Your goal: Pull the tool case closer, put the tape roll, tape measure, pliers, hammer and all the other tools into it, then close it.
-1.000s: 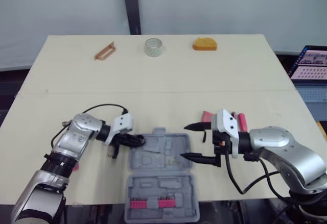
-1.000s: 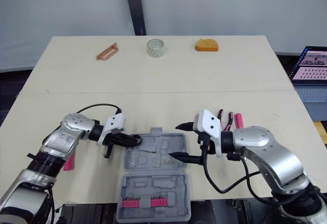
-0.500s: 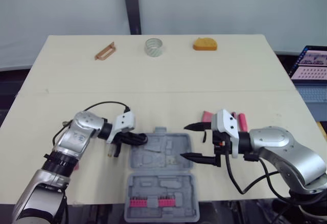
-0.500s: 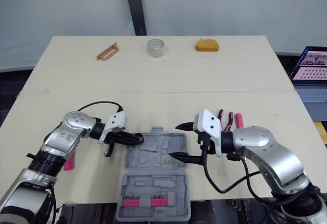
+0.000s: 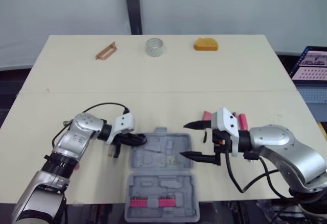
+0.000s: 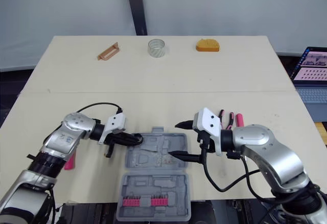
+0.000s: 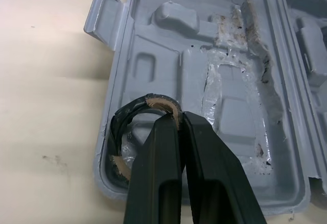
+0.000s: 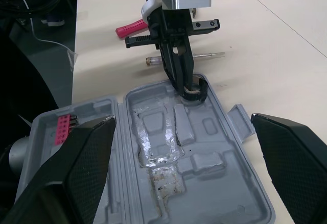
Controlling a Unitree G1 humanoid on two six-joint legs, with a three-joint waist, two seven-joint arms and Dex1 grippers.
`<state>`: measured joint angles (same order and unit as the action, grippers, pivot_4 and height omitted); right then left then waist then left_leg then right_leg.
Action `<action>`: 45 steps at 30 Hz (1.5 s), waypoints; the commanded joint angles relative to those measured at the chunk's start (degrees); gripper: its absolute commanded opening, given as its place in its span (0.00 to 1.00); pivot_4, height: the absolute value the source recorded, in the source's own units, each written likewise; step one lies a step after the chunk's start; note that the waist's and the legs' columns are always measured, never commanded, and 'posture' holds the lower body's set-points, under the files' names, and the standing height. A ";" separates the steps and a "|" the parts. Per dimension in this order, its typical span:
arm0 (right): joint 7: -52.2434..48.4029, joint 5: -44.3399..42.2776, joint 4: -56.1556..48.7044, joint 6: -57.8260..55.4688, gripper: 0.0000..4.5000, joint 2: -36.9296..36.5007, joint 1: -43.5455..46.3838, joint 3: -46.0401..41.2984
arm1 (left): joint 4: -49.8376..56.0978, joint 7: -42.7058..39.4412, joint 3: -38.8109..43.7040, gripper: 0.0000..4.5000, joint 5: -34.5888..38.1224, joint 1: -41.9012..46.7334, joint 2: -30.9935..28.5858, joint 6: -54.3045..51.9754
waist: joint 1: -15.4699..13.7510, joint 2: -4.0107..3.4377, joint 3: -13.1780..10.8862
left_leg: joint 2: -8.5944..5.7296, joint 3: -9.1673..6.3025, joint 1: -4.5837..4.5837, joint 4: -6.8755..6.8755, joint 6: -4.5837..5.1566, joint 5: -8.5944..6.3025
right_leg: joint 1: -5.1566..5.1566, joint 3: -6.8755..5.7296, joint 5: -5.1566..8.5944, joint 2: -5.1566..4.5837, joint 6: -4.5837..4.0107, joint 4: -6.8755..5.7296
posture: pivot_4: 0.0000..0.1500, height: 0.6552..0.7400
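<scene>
Near the front edge of the table (image 5: 168, 81), between both arms: grey tool case (image 5: 168, 143), lying open, lid flat toward the robot with a row of pink bits (image 5: 149, 202) in it. At the case's left corner, left gripper (image 7: 179, 119), fingers pressed together on the band of a black tape roll (image 7: 153, 100); roll tilted, resting half inside the tray against the case wall. At the case's right side, right gripper (image 5: 184, 141), fingers spread wide and holding nothing, one tip over the tray's right edge, the other just behind the case. Just behind the right wrist, on the table, pink-handled tools (image 6: 238, 120). Beside the left arm, a screwdriver (image 8: 204, 55) lying flat. Well apart, along the far edge: a brown flat tool (image 5: 104, 50), a clear cup and an orange bread-shaped thing (image 5: 205, 44).
</scene>
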<state>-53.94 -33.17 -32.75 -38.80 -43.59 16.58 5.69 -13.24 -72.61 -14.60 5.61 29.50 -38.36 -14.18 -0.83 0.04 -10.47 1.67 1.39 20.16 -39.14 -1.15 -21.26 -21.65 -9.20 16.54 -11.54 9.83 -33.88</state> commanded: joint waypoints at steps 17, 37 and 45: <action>-0.12 -1.10 -1.15 0.55 1.00 -0.18 -0.18 -1.50 | 1.80 0.14 0.37 0.57 0.08 -0.66 -0.14 0.66 | -0.02 0.00 0.00 | 0.00 0.00 0.00 0.00 0.00 0.00 | 0.00 0.00 0.00 0.00 0.00 0.00 | 1.00 1.00; -0.97 -2.04 -0.92 0.65 1.00 -1.35 -0.61 -1.96 | 9.84 7.88 8.39 0.27 5.98 -6.78 2.01 -2.84 | -0.05 0.01 0.01 | 0.00 -0.01 -0.01 -0.01 0.00 0.00 | 0.00 0.00 0.00 0.00 0.00 -0.01 | 1.00 1.00; -1.46 -1.99 -0.06 0.71 1.00 -1.58 0.47 -1.65 | 8.70 11.02 7.93 0.16 5.53 -9.70 3.47 -0.46 | -0.40 0.01 0.01 | 0.00 -0.02 0.00 -0.04 0.00 0.00 | 0.00 0.01 -0.02 0.00 -0.02 0.00 | 1.00 1.00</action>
<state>-54.35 -34.16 -32.02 -38.78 -44.58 16.86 5.69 -5.07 -62.09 -7.24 11.01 20.05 -35.01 -15.80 -1.23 0.06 -10.46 1.67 1.38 20.16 -39.18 -1.15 -21.26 -21.64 -9.19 16.52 -11.54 9.81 -33.88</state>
